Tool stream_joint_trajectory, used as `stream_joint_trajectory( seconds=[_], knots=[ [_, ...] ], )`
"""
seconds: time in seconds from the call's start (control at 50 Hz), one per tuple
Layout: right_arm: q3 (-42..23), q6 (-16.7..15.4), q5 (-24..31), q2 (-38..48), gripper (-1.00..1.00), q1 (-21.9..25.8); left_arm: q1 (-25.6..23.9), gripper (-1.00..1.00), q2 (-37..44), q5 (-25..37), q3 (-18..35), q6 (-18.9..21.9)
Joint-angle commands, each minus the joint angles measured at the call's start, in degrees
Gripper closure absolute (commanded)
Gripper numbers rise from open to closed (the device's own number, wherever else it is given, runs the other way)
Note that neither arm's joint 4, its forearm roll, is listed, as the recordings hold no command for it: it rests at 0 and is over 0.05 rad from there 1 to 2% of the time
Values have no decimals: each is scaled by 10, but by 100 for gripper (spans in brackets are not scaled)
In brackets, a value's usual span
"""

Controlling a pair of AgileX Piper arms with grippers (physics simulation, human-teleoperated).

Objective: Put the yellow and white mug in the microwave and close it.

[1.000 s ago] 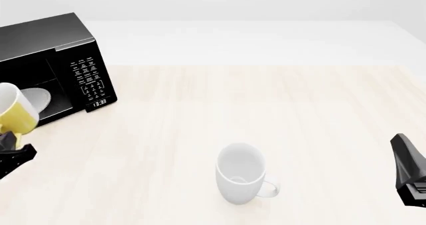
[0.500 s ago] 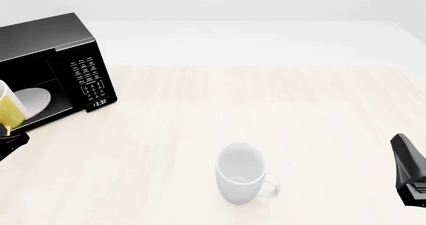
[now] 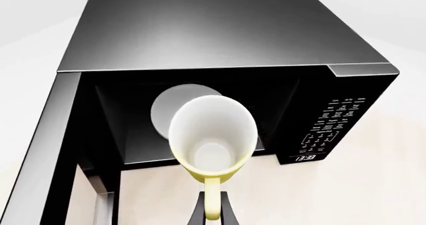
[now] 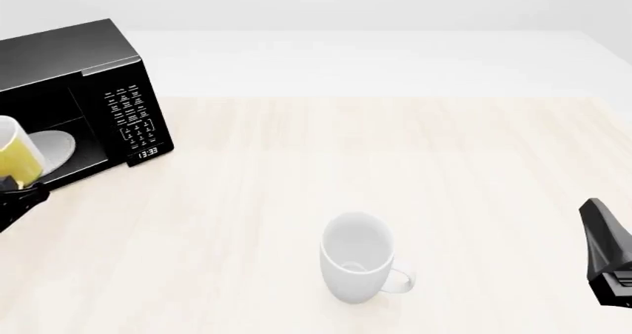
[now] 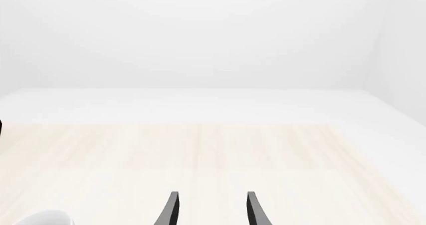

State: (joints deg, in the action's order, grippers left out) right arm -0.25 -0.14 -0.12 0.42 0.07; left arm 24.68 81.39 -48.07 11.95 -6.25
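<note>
The yellow and white mug (image 3: 213, 137) hangs in my left claw (image 3: 213, 211), which is clamped on its yellow handle; the two dark fingers (image 3: 198, 212) flank the handle in the left wrist view. The mug is tipped so that its white interior faces the wrist camera, and it sits in front of the open mouth of the microwave (image 3: 220, 60), clear of the counter (image 4: 395, 156). In the front view the mug (image 4: 18, 158) shows at the far left edge, partly cut off by the frame, overlapping the cavity opening.

The microwave (image 4: 74, 60) stands at the far left of the counter. Its door (image 3: 63, 150) is swung open. Inside, the round white turntable plate (image 3: 174, 105) lies on the cavity floor, partly hidden behind the mug's rim. The keypad panel (image 3: 330, 127) carries white lettering, and the display (image 4: 147, 152) below it reads 13:33.

A larger all-white mug (image 4: 357, 266) stands upright near the middle of the counter's near side, handle toward the right, well apart from the microwave.

My right claw (image 5: 211, 210) rests at the right edge, fingers parted and holding nothing, above bare counter.
</note>
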Motion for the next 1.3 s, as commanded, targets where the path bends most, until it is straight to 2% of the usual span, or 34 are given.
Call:
stream_joint_trajectory(
  seconds=[0.02, 0.42, 0.86, 1.3],
  knots=[
    [0, 0, 0, 0, -100, 0, 4, 100, 36, -11, 27, 10],
    [0, 0, 0, 0, -100, 0, 13, 100, 134, -33, 67, 1],
    [0, 0, 0, 0, -100, 0, 15, 100, 157, -36, 93, -3],
    [0, 0, 0, 0, -100, 0, 24, 100, 192, -22, 142, -18]
  ],
)
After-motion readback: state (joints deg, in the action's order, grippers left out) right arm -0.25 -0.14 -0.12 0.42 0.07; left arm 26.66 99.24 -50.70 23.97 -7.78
